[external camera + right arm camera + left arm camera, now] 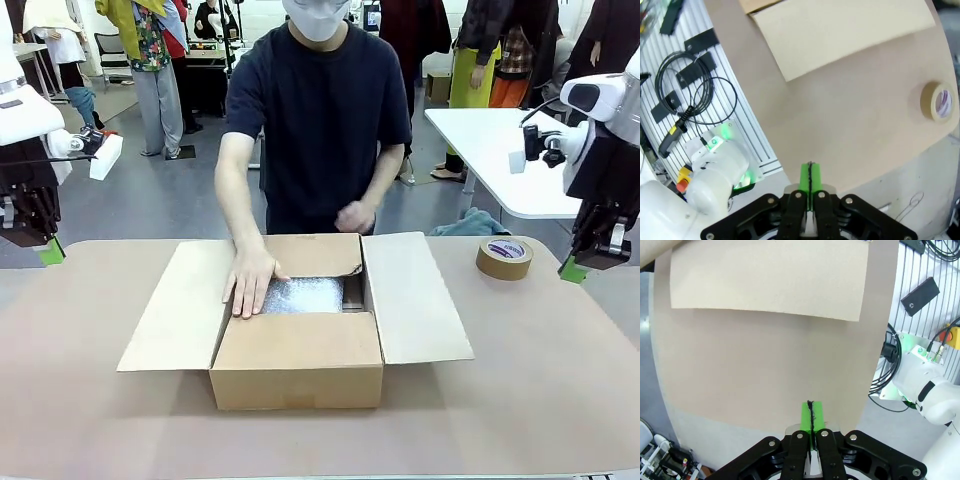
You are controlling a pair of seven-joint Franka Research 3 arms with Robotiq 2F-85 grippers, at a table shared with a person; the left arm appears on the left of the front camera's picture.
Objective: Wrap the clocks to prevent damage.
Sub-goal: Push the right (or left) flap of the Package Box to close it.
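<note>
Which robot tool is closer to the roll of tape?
Right. The right tool hangs just beside the tape roll; the left tool is far off, beyond the box.

We see the box (297,370) mid-desk (520,400), bubble wrap (305,295) inside it, a person's hand (250,282) at the opening's left edge, and the tape roll (504,258) to the right.

The left gripper (50,250) hangs high at the robot's left, fingers pointing down, green pads (806,417) pressed together; the right gripper (573,268) hangs likewise at the right, clamped on nothing; the person's right hand (250,280) lies flat, palm down; the person's left hand (352,217) is curled in a loose fist.
</note>
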